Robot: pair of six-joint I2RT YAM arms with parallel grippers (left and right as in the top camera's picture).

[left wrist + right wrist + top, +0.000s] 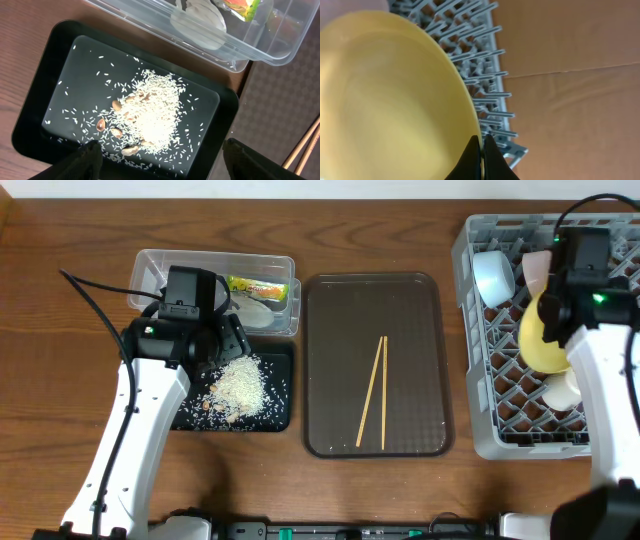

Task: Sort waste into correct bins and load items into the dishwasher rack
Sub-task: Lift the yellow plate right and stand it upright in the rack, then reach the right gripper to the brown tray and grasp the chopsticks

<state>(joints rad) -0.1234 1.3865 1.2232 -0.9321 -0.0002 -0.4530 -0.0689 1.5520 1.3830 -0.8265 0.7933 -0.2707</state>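
My left gripper (162, 167) hangs open over the far edge of the black tray (226, 120), which holds a heap of white rice (155, 110) and a few brown bits. Behind it, the clear tub (160, 265) contains the green wrapper (255, 284) and the crumpled clear wrapper (200, 25). My right gripper (481, 150) is shut on the rim of the yellow plate (385, 100), held on edge in the grey dishwasher rack (480, 380). A light-blue bowl (493, 277) and a white cup (562, 390) stand in the rack. Two chopsticks (372, 392) lie on the brown tray (325, 310).
The brown serving tray sits between the bins and the rack. The rack's pegs (480, 75) crowd close to the plate's edge. Bare wooden table (570, 100) lies beyond the rack's side. A black cable (95, 300) trails left of my left arm.
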